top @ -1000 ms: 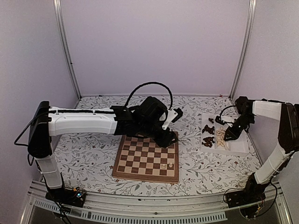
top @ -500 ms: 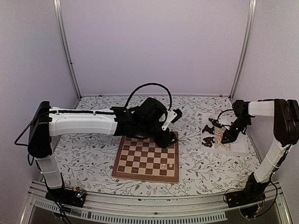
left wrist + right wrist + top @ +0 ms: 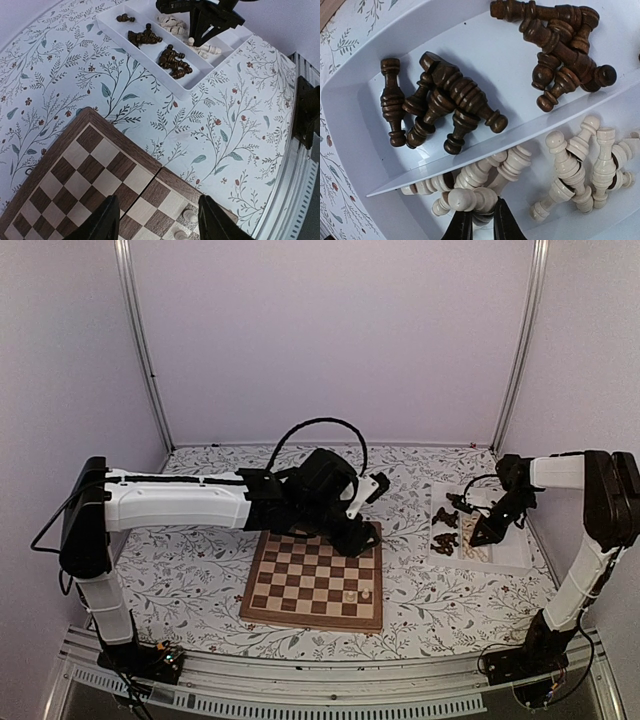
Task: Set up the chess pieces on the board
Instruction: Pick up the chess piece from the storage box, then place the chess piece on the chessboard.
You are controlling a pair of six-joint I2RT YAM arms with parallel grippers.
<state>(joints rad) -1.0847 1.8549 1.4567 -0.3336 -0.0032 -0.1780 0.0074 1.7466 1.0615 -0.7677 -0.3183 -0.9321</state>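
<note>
Evidently sorted by colour for easy picking, most chess pieces (image 3: pixel 470 107) lie in a white tray (image 3: pixel 350 125) on the desk (image 3: pixel 225 125), dark and cream in separate compartments. The right jaws dip into the cream compartment, pinched almost shut on a cream pawn (image 3: pixel 465 199). The left jaws hang half open and empty over the board (image 3: pixel 75 175), where two cream pieces (image 3: pixel 189 216) sit.

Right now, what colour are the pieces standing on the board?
Pale cream pieces; left wrist view shows them best.
</note>
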